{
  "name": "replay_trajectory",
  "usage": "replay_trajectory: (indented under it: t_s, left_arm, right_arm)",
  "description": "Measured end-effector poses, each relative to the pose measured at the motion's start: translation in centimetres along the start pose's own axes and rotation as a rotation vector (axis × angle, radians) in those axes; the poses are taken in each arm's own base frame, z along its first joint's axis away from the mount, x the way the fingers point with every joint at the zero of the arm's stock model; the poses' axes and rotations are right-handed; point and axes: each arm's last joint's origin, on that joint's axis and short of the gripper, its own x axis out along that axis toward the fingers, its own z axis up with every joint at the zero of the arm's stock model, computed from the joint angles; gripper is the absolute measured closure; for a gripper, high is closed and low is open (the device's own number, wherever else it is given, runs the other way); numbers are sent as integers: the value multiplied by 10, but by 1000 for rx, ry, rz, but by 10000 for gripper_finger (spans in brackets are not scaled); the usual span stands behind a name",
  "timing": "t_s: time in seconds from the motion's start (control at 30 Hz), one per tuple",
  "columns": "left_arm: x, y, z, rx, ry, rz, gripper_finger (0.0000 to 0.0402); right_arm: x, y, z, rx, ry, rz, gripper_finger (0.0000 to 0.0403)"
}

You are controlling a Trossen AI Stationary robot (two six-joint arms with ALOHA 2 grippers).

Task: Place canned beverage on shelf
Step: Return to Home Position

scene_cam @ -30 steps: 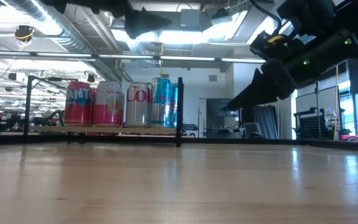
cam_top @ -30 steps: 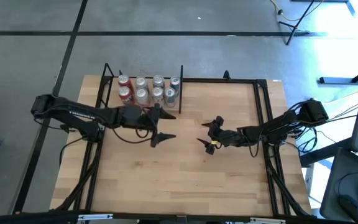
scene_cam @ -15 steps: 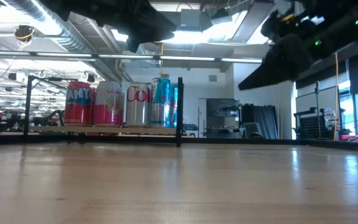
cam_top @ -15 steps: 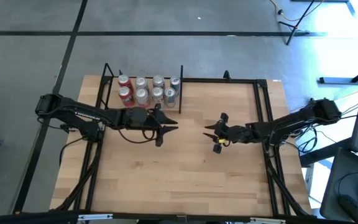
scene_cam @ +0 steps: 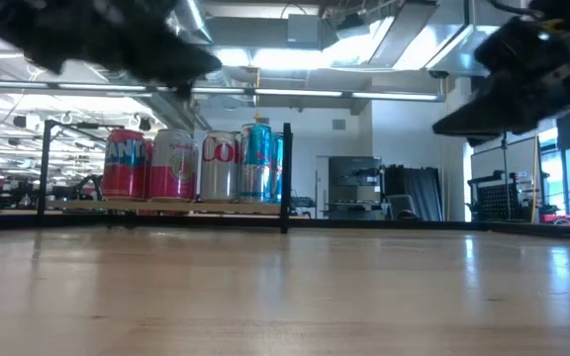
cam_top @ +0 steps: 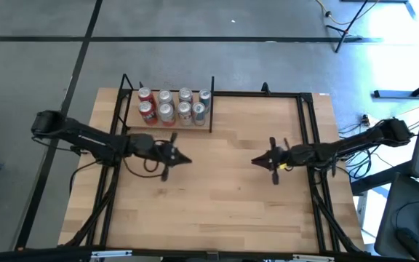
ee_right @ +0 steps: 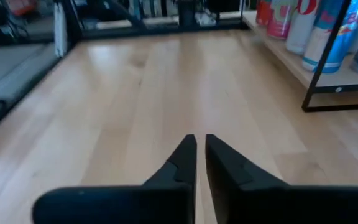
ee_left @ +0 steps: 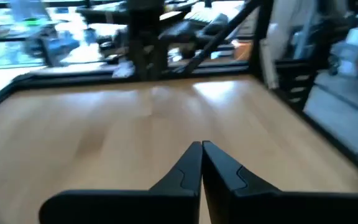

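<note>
High view: eight soda cans stand in two rows on the shelf, beyond the left end effector. The right end effector faces it, well apart, over the worktop.
Low view: the front cans read red, pink, silver, blue.
Left wrist view: fingers pressed together, empty.
Right wrist view: fingers all but touching, empty, shelf ahead to one side.

Two matte-black jointed arms; loose black cables; wedge-shaped black fingers; yellow tag near right wrist.
</note>
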Motion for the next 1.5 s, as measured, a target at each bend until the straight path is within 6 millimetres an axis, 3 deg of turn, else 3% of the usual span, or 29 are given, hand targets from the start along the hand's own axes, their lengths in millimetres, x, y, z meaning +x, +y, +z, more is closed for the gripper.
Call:
replay_trajectory:
  t_s: [0.23, 0.43, 0.73, 1.03, 1.5]
  left_arm:
    - [-51, 8, -46, -88, -1, 310, 397]
    - [-80, 4, -73, -65, -86, 225, 400]
    - [-94, 3, -60, -30, -197, 169, 401]
    - [-110, 8, -66, -75, -143, 217, 401]
    - [-130, 7, -66, -93, -215, 229, 401]
  right_arm:
    - [-24, -6, -17, 47, -110, 13, 375]
    - [-35, -9, -20, 60, -192, 24, 375]
    - [-41, -11, -23, 39, -174, -24, 375]
    - [-50, -14, -26, 37, -162, -42, 375]
    - [-66, -14, -21, 46, -268, 43, 375]
